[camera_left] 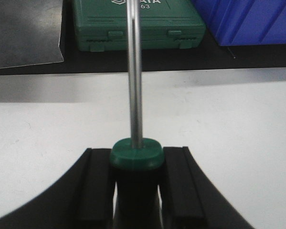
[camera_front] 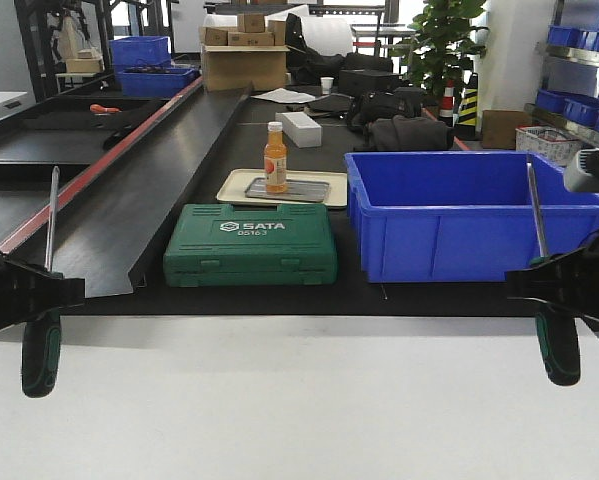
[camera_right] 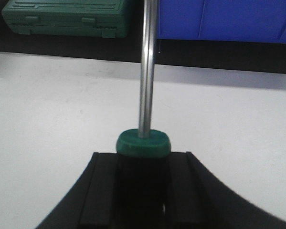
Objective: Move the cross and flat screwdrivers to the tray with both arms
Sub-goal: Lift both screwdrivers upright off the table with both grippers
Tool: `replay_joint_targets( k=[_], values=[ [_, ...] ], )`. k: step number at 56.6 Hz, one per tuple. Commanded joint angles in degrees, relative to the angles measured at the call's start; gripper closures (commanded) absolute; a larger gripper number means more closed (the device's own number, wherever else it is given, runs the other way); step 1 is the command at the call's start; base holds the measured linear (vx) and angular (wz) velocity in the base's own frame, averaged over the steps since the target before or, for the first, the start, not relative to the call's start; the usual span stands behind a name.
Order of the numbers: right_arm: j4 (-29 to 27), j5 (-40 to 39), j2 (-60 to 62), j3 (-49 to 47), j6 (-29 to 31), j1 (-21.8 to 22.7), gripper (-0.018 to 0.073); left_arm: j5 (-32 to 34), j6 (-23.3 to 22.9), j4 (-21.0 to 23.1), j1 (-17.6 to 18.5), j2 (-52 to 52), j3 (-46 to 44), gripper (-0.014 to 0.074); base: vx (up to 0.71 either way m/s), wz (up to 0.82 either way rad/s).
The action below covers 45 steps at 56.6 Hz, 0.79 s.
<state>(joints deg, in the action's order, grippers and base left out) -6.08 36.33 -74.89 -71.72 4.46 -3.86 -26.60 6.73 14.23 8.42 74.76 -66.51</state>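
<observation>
Two screwdrivers with black-and-green handles are held upright, shafts pointing up, over the white table. My left gripper [camera_front: 51, 292] [camera_left: 135, 155] is shut on the handle of the left screwdriver [camera_front: 41, 355] [camera_left: 134, 71]. My right gripper [camera_front: 544, 285] [camera_right: 143, 155] is shut on the handle of the right screwdriver [camera_front: 559, 350] [camera_right: 147, 71]. Both tips are too small or out of frame, so I cannot tell cross from flat. The grey metal tray [camera_front: 139, 220] [camera_left: 23, 33] lies behind the green tool case, on the beige tray beyond the white table.
A green SATA tool case [camera_front: 250, 245] sits centre, just past the white table's edge. A deep blue bin [camera_front: 469, 215] stands to its right. Behind the case, a small beige tray [camera_front: 237, 186] carries an orange bottle [camera_front: 275, 158]. Boxes and bags clutter the back.
</observation>
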Motion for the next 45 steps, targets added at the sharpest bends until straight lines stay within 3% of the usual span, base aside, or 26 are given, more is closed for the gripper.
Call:
replay_joint_targets(
  k=[1, 45],
  values=[
    [-0.3, -4.4, 1.8, -1.6, 0.3, 0.0, 0.0568, 4.9, -0.2, 0.9, 0.3, -2.0, -1.5, 0.0600, 0.00, 0.00],
    [-0.3, -4.4, 1.8, -1.6, 0.3, 0.0, 0.0568, 4.9, -0.2, 0.9, 0.3, -2.0, -1.5, 0.0600, 0.00, 0.00]
  ],
)
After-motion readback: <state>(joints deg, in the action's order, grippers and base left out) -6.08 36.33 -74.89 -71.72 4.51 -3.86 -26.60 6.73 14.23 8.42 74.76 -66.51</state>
